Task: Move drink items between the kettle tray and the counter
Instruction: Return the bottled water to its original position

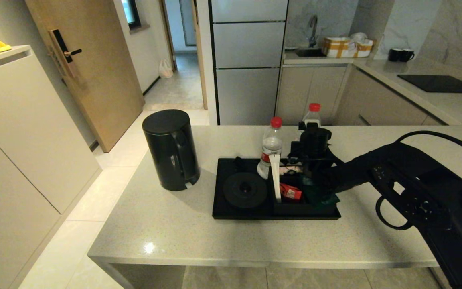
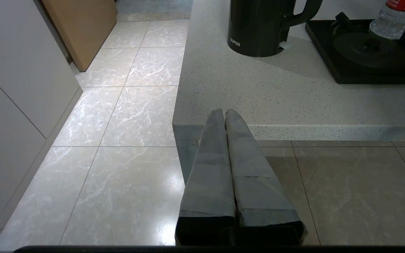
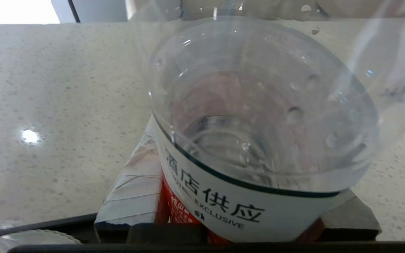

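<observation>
The black kettle stands on the speckled counter, just left of the black tray. The tray's round kettle base is bare. One red-capped water bottle stands at the back of the tray. My right gripper is shut on a second water bottle at its label, behind the tray's boxed section. My left gripper is shut and holds nothing, low in front of the counter's front left corner.
Red and white sachets fill the tray's boxed section. Tiled floor drops away left of the counter edge. Behind are a fridge, a far counter with cooktop, two mugs and a cardboard box.
</observation>
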Robot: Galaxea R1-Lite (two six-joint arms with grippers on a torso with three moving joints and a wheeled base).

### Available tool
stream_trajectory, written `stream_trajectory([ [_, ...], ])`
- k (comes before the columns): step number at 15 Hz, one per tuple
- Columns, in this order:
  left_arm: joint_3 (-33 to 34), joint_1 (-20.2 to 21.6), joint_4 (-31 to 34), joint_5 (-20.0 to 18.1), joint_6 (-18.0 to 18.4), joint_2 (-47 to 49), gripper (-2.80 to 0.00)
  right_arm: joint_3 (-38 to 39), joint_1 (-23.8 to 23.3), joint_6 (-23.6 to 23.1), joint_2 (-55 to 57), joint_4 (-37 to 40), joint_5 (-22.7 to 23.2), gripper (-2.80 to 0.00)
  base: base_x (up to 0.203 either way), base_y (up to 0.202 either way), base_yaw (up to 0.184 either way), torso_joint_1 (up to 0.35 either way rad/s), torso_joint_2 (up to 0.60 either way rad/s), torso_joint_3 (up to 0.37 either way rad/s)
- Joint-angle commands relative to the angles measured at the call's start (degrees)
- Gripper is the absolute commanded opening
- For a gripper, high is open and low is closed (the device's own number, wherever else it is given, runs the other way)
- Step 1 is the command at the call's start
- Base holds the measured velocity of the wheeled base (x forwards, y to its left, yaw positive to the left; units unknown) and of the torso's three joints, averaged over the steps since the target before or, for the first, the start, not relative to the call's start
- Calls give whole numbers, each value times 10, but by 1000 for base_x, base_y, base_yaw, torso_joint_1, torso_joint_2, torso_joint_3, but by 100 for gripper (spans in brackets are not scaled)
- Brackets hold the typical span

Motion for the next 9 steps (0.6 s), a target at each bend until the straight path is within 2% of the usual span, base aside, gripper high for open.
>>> stream_trajectory([
  [1,0,1,0,0,0,1,-280,-5,3,8,7,9,-9,-280,0,0,0,0,0,0],
  [3,0,0,0,0,0,1,-280,-11,5,31,2,35,-10,-280,0,0,0,0,0,0],
  [6,0,0,0,0,0,1,-280,-13,4,90,-32,112,-4,-280,0,0,0,0,0,0],
  [9,0,0,0,0,0,1,-280,-12,4,99,-39,134,4,-280,0,0,0,0,0,0],
])
